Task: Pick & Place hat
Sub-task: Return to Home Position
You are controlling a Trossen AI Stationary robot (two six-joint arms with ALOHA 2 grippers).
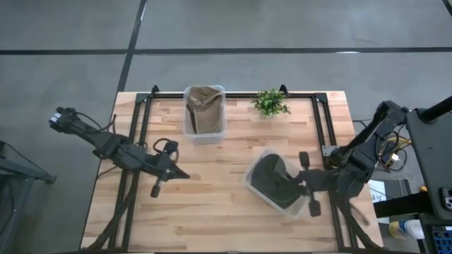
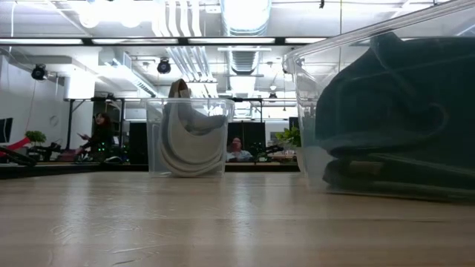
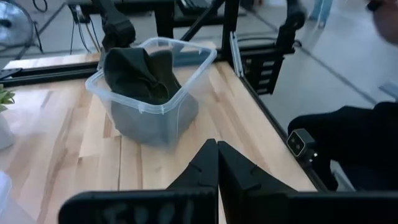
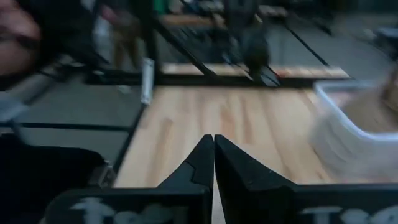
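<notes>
A dark hat [image 1: 272, 180] lies crumpled inside a clear plastic bin [image 1: 254, 169] on the right half of the table; the left wrist view shows this dark hat [image 3: 140, 74] too, and the low view has it [image 2: 386, 111] close up. A tan hat [image 1: 203, 107] fills a second clear bin [image 1: 205, 134] at the far edge. My right gripper [image 1: 291, 185] is shut and empty over the dark hat's bin, at its right side, pointing toward the table's left [image 4: 213, 140]. My left gripper [image 1: 185, 176] moves shut over the table's left half [image 3: 217, 149].
A small potted plant [image 1: 270, 102] stands at the far edge, right of the tan hat's bin. Black frame rails [image 1: 141, 120] run along the table's left, right and far sides. Bare wood [image 1: 212, 212] stretches between the grippers and along the near edge.
</notes>
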